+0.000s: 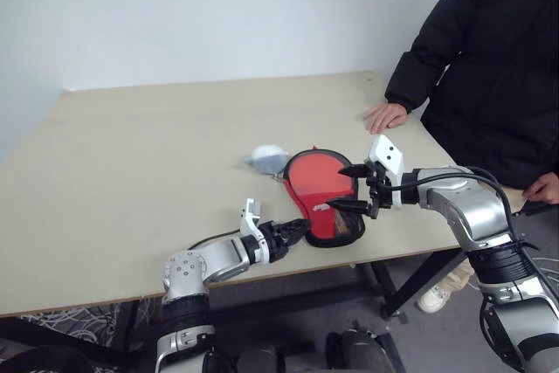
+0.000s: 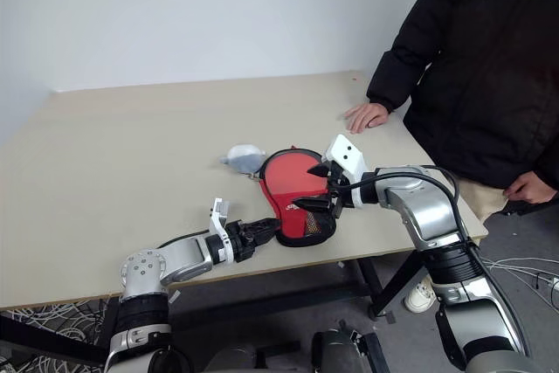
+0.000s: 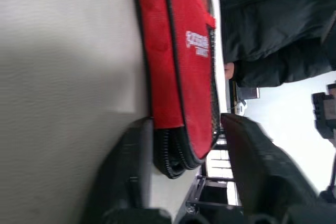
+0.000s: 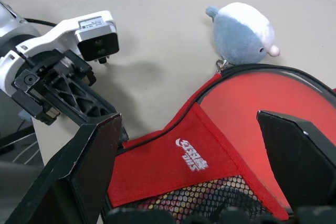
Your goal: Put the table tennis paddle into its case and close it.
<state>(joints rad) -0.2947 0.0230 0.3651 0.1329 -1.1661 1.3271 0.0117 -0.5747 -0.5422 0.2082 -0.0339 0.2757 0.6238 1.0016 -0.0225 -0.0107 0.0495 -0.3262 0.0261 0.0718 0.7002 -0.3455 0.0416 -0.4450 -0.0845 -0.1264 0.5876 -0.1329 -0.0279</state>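
Left gripper (image 1: 295, 231) sits low at the table's near edge with its two black fingers (image 3: 131, 177) set on either side of the narrow handle end of the case (image 1: 325, 191); they stand partly apart around that end, one flat on the tabletop, the other above the red fabric, and whether they actually pinch it cannot be told. Just ahead of this gripper and to its right, the case lies flat on the pale table (image 1: 140, 155), red side up, black trim around its rim, a small white logo (image 4: 192, 160) and a black mesh pocket near the narrow end. Left of the case's round end, a small grey-white lump (image 1: 266, 158) touches the rim. Right gripper (image 1: 351, 188) hangs over the right half of the case with its fingers spread wide, holding nothing. Farther right, a person in a black jacket (image 1: 489, 58) rests one hand (image 1: 384, 116) on the table's far corner.
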